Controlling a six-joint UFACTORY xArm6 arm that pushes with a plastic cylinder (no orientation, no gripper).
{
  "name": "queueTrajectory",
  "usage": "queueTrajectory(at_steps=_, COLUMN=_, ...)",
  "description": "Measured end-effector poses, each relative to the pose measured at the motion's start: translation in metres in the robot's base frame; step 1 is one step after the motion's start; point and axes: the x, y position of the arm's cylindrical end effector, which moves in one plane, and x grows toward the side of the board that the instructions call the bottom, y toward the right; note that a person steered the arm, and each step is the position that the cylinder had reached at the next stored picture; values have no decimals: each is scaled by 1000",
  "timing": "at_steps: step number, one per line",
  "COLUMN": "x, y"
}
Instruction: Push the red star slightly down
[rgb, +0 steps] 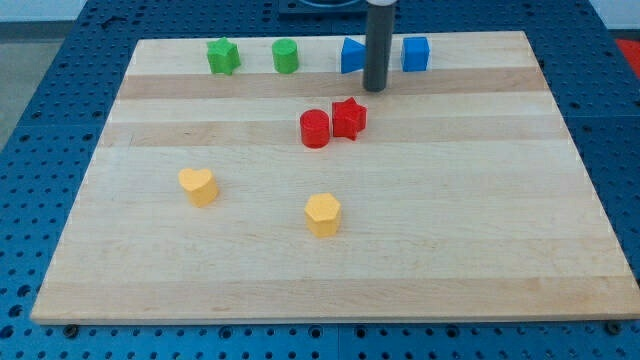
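The red star sits on the wooden board a little above the middle. A red cylinder touches it on its left. My tip is at the end of the dark rod, just above and slightly right of the red star, with a small gap between them. A blue block is partly hidden behind the rod.
Along the view's top edge stand a green star, a green cylinder and a blue cube. A yellow heart and a yellow hexagon lie lower on the board.
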Motion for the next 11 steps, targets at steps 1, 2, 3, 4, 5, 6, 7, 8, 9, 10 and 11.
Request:
queueTrajectory(at_steps=1, x=2, y=-30)
queueTrajectory(at_steps=2, x=14, y=-38)
queueTrajectory(at_steps=3, x=36, y=-38)
queueTrajectory(at_steps=4, x=36, y=-38)
queueTrajectory(at_steps=5, x=39, y=-39)
queueTrajectory(at_steps=6, x=56, y=-37)
queueTrajectory(at_steps=7, x=69, y=-34)
queueTrajectory(at_steps=8, x=85, y=-29)
queueTrajectory(at_steps=9, x=98, y=-48)
queueTrajectory(at_steps=10, x=119, y=-62)
queueTrajectory(at_steps=11, x=135, y=-60)
